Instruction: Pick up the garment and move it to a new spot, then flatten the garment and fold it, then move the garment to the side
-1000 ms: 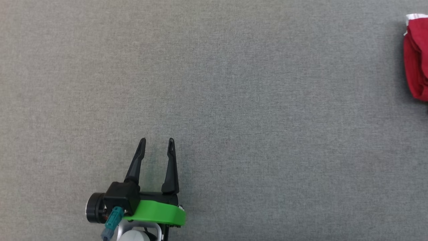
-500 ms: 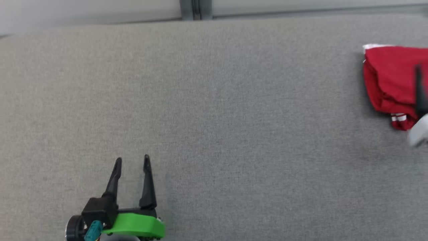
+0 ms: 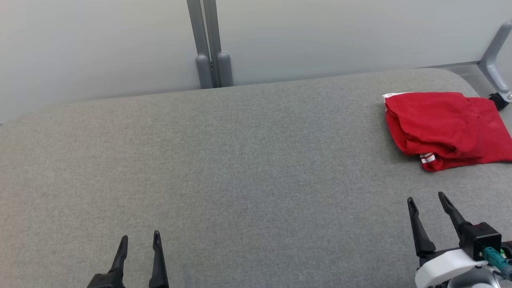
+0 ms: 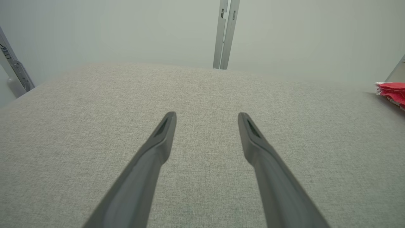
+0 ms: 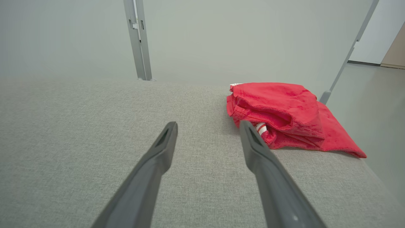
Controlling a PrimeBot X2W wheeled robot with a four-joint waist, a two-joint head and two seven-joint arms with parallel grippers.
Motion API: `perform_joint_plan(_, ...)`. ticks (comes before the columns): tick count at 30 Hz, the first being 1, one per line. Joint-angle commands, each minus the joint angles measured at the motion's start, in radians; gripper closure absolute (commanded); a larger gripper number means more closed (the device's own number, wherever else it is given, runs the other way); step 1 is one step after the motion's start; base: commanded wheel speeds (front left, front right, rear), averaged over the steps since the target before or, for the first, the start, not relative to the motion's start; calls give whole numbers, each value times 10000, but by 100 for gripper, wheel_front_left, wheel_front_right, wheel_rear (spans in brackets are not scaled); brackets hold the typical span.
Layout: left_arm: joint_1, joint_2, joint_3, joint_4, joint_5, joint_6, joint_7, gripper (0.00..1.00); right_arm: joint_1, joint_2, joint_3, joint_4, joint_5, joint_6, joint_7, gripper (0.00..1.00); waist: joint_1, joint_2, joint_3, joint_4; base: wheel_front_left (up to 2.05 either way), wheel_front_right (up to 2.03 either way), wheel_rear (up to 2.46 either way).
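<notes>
Well over to the right, the red garment lies in a loosely folded heap on the grey padded table, near its far right corner. The right claw hovers near the garment's front edge, not touching it, fingers apart and empty. The left claw, also spread and empty, is at the near left, well apart from the garment.

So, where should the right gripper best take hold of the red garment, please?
Probably the thick stacked folds at the near-left edge of the red garment, by the white stripes. They bulge above the grey surface, so the open right gripper could come in low from the near side.
</notes>
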Motion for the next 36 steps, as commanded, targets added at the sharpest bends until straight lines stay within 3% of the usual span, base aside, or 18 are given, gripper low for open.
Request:
perform_joint_plan(1, 112, 39, 50, 69, 48, -69, -24, 0, 222, 94, -24, -193, -132, -14, -25, 0, 0, 0, -295, -238, 0, 0, 0)
perform_joint_plan(10, 61, 40, 193, 283, 131, -115, -25, 0, 714, 462, -123, -491, -378, -14, -26, 0, 0, 0, -378, -201, 0, 0, 0)
perform_joint_plan(26, 18, 40, 193, 391, 134, 224, -25, 0, 493, 419, -82, -546, -345, -14, -28, 0, 0, 0, -352, 232, 0, 0, 0)
perform_joint_plan(35, 137, 40, 216, 370, 114, 102, -25, 0, 588, 459, -28, -479, -284, -14, -28, 0, 0, 0, -319, 481, 0, 0, 0)
perform_joint_plan(36, 135, 39, 207, 340, 112, 84, -24, 100, 598, 461, -36, -490, -281, -14, -28, 100, 0, 0, -299, 503, 0, 0, 0)
